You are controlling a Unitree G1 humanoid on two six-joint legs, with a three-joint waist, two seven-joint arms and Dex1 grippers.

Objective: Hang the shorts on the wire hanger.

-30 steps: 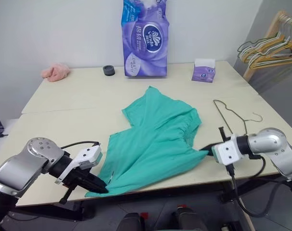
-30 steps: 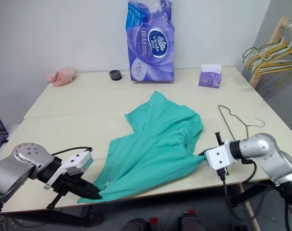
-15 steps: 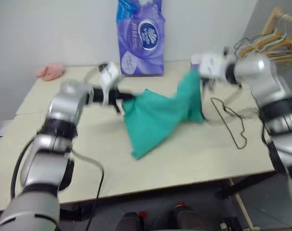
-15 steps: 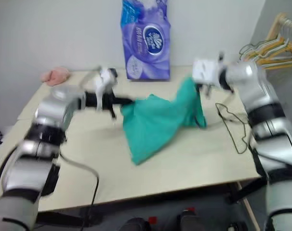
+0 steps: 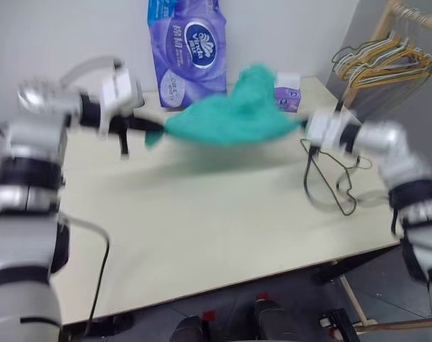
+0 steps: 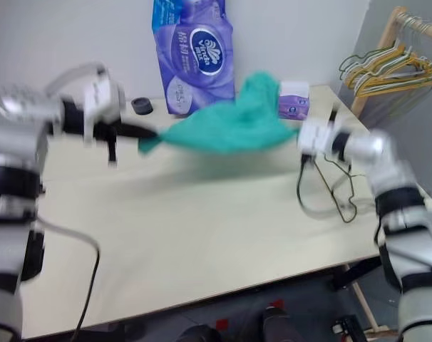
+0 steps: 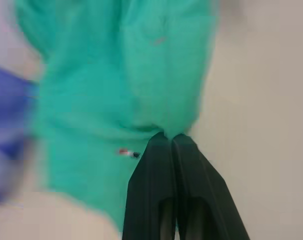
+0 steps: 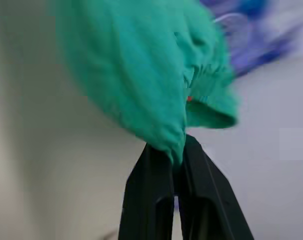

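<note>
We have the shorts up off the table, stretched in the air between our two grippers over its far half, in front of the purple tissue pack. The cloth sags and billows in the middle, so we judge it light, soft and limp: it will not hold a shape, and it will drape over whatever we lay it on. It should not slip out easily while pinched, but a thin fold could pull free if we tug hard.

Our left gripper is clamped tight on one edge of the teal cloth, fingers pressed together with the fabric bunched between them. Our right gripper is likewise closed on a gathered edge at the other end. Holding by two opposite edges looks sound to us; it keeps the cloth spread wide enough to thread or drape.

The wire hanger lies flat on the table at the right, just below and near our right gripper; whether it touches the shorts we cannot tell. It is thin and springy, we judge, and likely to skid on the smooth top if pushed.

Further right, a bunch of yellow and green hangers hangs on a wooden rack, and a small purple tissue box sits behind the shorts.
</note>
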